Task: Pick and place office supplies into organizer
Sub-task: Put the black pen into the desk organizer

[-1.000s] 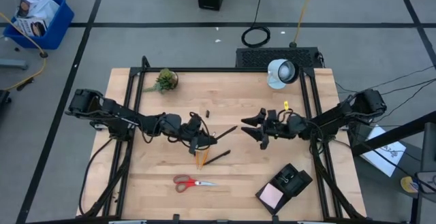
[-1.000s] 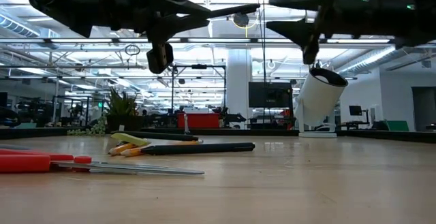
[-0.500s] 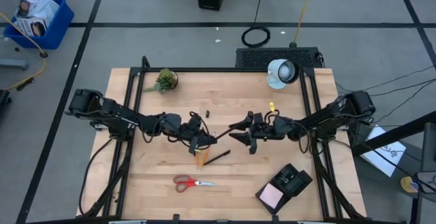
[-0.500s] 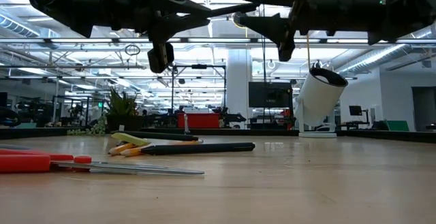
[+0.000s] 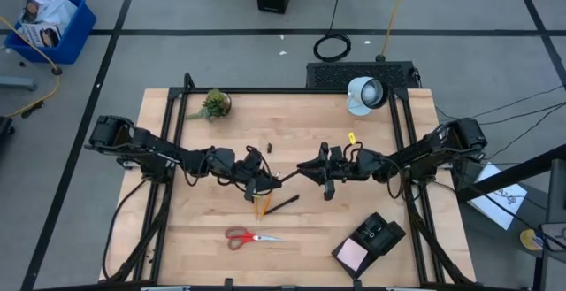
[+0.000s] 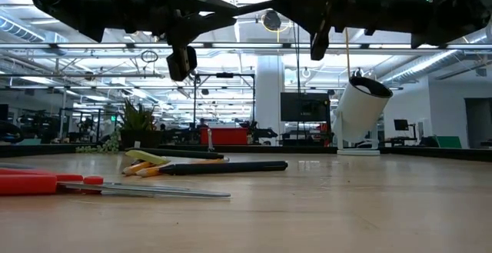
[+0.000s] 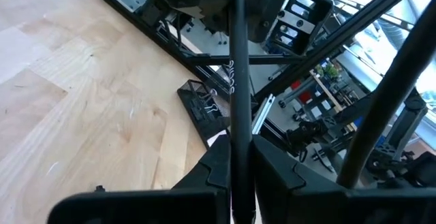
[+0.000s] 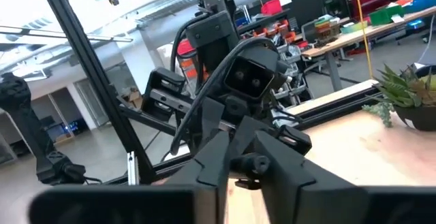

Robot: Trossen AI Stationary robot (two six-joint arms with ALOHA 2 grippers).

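- Holding a black pen (image 5: 288,173) in the air above the middle of the table (image 5: 177,238), the left gripper (image 5: 262,179) was clenched on one end of it; the left wrist view showed the pen running straight out from between that gripper's fingers.
- The right gripper (image 5: 308,168) met the pen's free end from the other side, its fingers drawn in around the tip, so both arms seemed to have hold of it at once. This looked like a hand-over in mid-air.
- The organizer (image 5: 384,234) sat near the table's front right corner, well apart from both grippers, with the pink sticky-note pad (image 5: 352,255) already lying in its large compartment.
- Left on the wood were the red-handled scissors (image 5: 248,236), the pencils (image 5: 258,207), a second black pen (image 5: 282,204) just beside them, and the tiny black bits (image 5: 268,147).
- Judged from this, the task was in its early part: one item appeared placed, one was in transit, and the rest were untouched.
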